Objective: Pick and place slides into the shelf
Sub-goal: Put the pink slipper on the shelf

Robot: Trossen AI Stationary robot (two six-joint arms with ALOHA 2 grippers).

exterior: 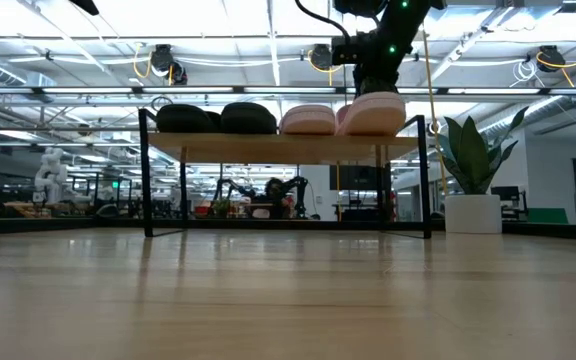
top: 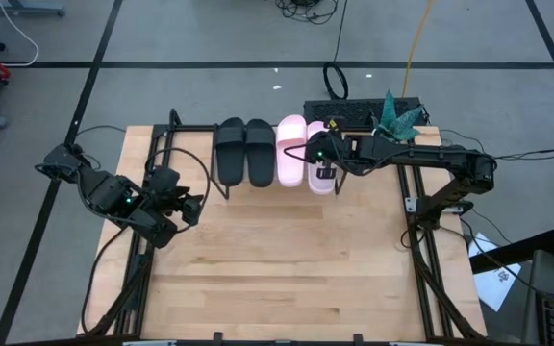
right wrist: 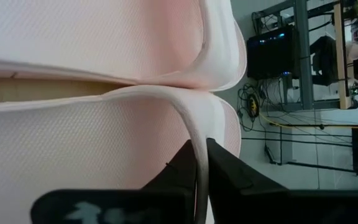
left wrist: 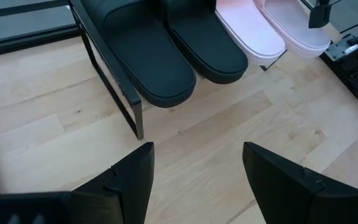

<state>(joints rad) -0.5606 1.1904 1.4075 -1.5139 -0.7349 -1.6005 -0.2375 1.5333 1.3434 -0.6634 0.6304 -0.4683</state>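
While the right fingers (right wrist: 201, 177) pinch the strap edge of the outer pink slide (top: 322, 169) on the shelf (exterior: 288, 146), three other slides lie beside it. Well apart over the counter (top: 287, 259), the left fingers (left wrist: 197, 180) hover spread and empty.

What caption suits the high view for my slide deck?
Right gripper pinches the last pink slide on the shelf; left gripper waits open.

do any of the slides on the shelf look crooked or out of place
Only one. The outermost pink slide sits further toward the table's middle than the pink slide beside it and the two black slides, overhanging the shelf. The right gripper is pinched on its strap edge.
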